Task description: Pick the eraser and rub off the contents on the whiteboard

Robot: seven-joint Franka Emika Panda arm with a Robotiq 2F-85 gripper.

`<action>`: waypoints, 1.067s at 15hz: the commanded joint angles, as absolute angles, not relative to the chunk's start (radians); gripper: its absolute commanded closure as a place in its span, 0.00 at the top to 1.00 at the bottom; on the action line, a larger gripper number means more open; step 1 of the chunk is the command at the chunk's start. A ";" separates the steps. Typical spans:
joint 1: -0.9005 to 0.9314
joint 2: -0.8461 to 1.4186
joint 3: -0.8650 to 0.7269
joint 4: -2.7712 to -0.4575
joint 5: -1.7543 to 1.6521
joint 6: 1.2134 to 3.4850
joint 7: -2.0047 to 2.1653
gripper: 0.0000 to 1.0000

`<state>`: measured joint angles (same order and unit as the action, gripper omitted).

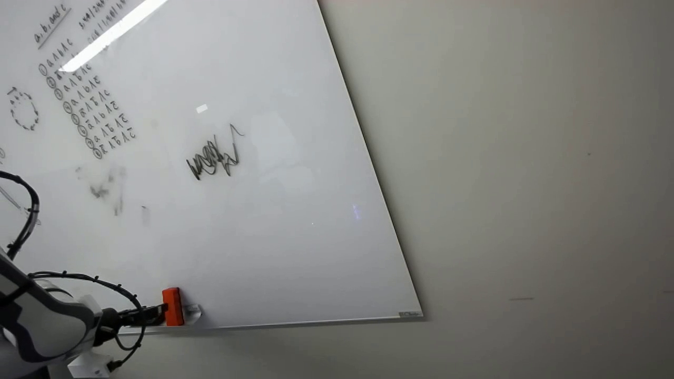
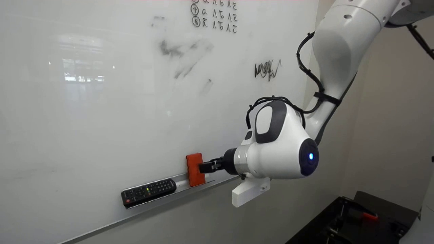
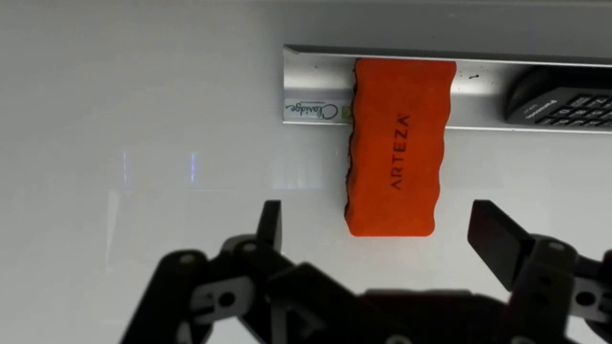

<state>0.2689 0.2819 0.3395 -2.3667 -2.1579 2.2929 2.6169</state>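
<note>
The orange-red eraser (image 3: 399,148) stands upright in the metal tray, against the whiteboard (image 3: 143,95). It also shows in both exterior views (image 1: 172,307) (image 2: 194,169). My gripper (image 3: 377,210) is open and empty, with one finger to each side of the eraser's upper end in the wrist view and gaps on both sides. In both exterior views the gripper (image 1: 162,311) (image 2: 203,167) is at the eraser; touch cannot be told. The contents, a jagged black scribble (image 1: 210,158), are on the board above and right of the eraser; they show only in the exterior views (image 2: 266,70).
The tray (image 3: 315,79) also holds a black remote control (image 2: 149,192), beside the eraser. Columns of writing (image 1: 89,105), a dotted circle (image 1: 25,109) and grey smudges (image 2: 171,51) are on the board. The board's edge meets the wall (image 1: 500,184). A dark table (image 2: 339,223) is low.
</note>
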 commanded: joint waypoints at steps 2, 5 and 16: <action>0.242 0.309 0.387 -2.332 -2.149 2.261 2.611 1.00; 0.238 0.327 0.396 -2.312 -2.149 2.256 2.612 1.00; 0.162 0.394 0.451 -2.258 -2.180 2.231 2.609 1.00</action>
<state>0.2089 0.3621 0.4096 -2.2936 -2.1560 2.2515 2.6086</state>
